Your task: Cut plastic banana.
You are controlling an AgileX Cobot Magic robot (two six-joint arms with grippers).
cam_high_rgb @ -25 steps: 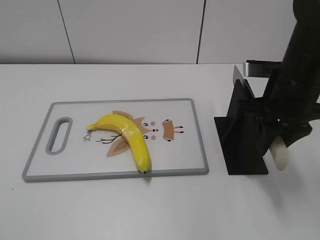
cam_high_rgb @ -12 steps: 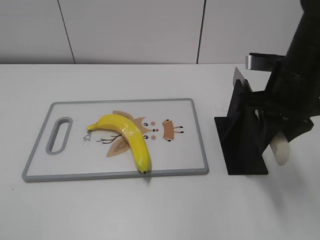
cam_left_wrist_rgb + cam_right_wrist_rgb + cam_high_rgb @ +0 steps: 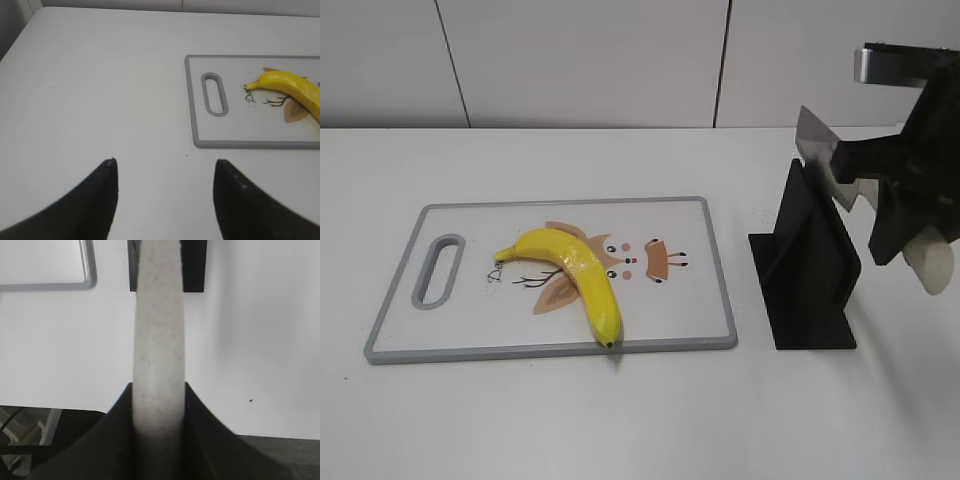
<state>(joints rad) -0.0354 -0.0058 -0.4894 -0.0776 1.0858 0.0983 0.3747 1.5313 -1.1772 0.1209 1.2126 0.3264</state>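
Above the black knife stand (image 3: 807, 268) at the right of the table, the right gripper (image 3: 905, 205) is clamped on the pale handle (image 3: 157, 340) of a knife (image 3: 825, 160), with the grey blade only partly drawn out of the stand's top. The right wrist view shows the 2 fingers pressed tight against the handle's sides. The left gripper (image 3: 165, 192) hangs over bare table with its jaws spread wide and nothing between them, well apart from the grey-rimmed cutting board (image 3: 550, 349).

The plastic banana (image 3: 575, 270) lies on that board, over the printed cartoon face, its stem toward the handle slot (image 3: 438, 270) and its dark tip right at the near rim, possibly just overhanging it.

Risks, as I judge them: the blade could catch the stand on the way left if it travels too low. The banana is glossy, curved and unheld, so a slanted press may roll it or push its tip off the near edge. A smooth handle held by 2 fingers could twist under cutting load.

Room is generous: open table lies between stand and board, and the board's right end is free. The near rim is the tight edge.
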